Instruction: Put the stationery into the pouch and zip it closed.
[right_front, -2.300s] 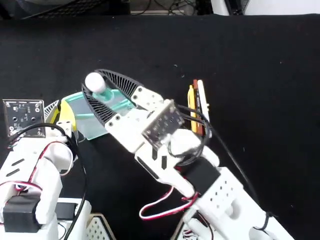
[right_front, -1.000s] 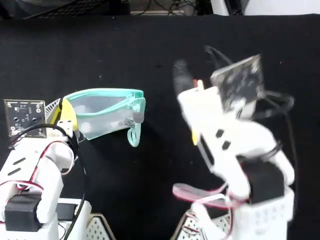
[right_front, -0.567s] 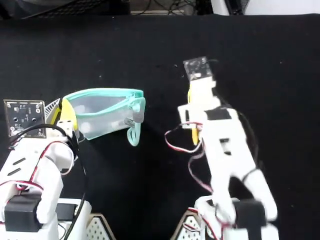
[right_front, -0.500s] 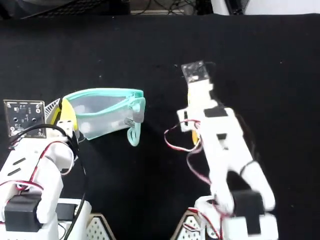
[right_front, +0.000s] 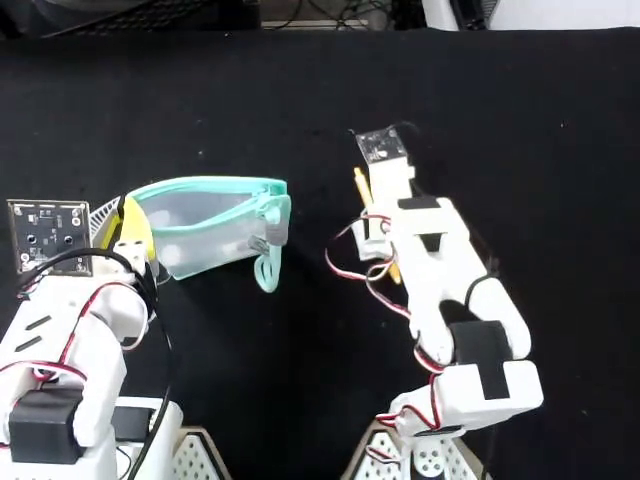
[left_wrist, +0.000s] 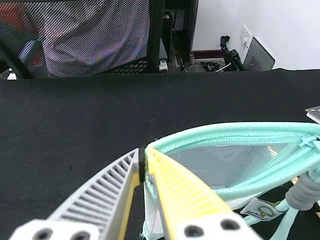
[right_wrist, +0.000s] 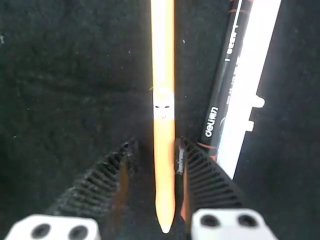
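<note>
**Left arm folded, right arm stretched**

The left arm (right_front: 75, 330) is bent back. The left hand (left_wrist: 144, 156) is closed on the pouch (left_wrist: 235, 150) rim. The right arm (right_front: 440, 280) is stretched forward. The right hand (right_wrist: 155, 145) is open, with one finger on each side of a pen (right_wrist: 163, 100).

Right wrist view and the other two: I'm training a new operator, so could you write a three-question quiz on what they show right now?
1. True or false: the orange pen lies between the fingers of the right hand.
2. What is the left hand pinching? A) the edge of the pouch; B) a pen; C) nothing.
3. Fill in: the pouch is ____ (open or zipped shut).

Key: 1 true; 2 A; 3 open.
</note>
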